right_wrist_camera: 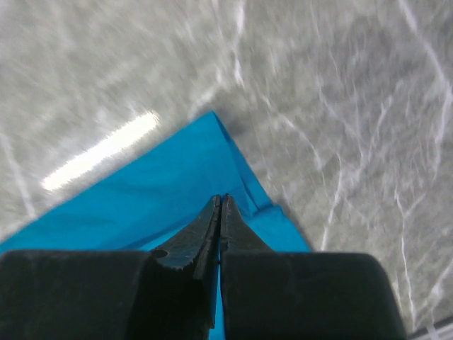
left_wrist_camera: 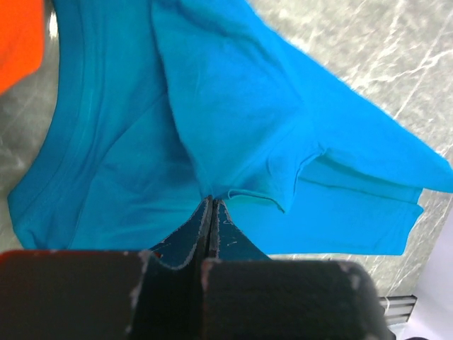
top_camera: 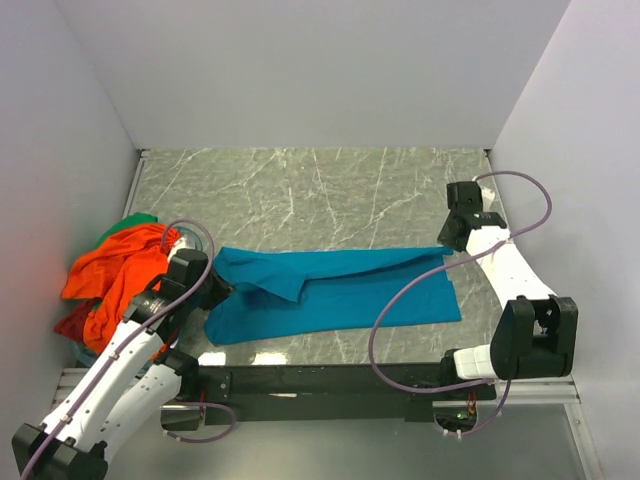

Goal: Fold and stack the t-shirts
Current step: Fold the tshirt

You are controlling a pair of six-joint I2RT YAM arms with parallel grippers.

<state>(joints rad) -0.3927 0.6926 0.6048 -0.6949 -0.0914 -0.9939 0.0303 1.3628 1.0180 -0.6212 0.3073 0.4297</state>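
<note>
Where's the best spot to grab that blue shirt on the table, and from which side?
Probably its right-end hem corner, coming from above and from the right: the teal t-shirt lies as a long flat strip, and that corner is a layered edge, already held in the right pincer.

1. Soft, matt knit cloth on the teal t-shirt (top_camera: 340,290), ribbed at the collar band, stitched at the hems.
2. Same dull cloth, crumpled, on the orange t-shirt (top_camera: 110,265) left of it.
3. Beneath the teal t-shirt, a grey marble-look surface (top_camera: 320,190), smooth and polished, with a bright glare streak.
4. Black matt fingers on the left pincer (left_wrist_camera: 212,205) and right pincer (right_wrist_camera: 221,202) at the teal cloth, scuffed pale along the edges.
5. By the teal t-shirt's right end, a smooth lilac cable (top_camera: 372,335) and smooth white plastic arm shell (top_camera: 510,262).
</note>
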